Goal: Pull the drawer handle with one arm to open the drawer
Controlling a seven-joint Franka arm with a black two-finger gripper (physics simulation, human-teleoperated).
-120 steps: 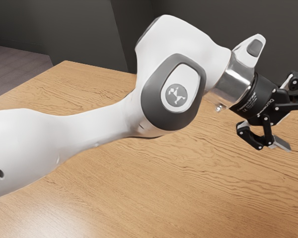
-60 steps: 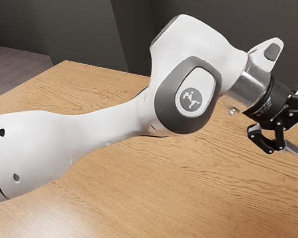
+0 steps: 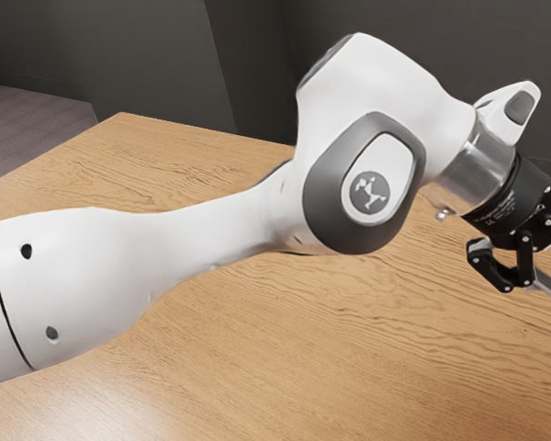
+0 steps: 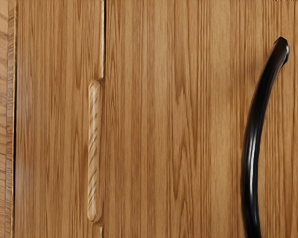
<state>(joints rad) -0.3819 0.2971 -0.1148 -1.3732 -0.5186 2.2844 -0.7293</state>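
Approaching black drawer handle (image 4: 250,148) with gripper (image 3: 530,288) spread and empty; next, likely centring on bar, then clamping.

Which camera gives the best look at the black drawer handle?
The wrist view: the drawer handle stands out as a curved black bar in front of the wooden front. The exterior view offers the arm, the end effector and the table instead.

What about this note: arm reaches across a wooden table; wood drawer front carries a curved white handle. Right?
No. The handle is black, not white; the wrist view shows it, curved, on the wood drawer front. The arm does reach across the wooden table.
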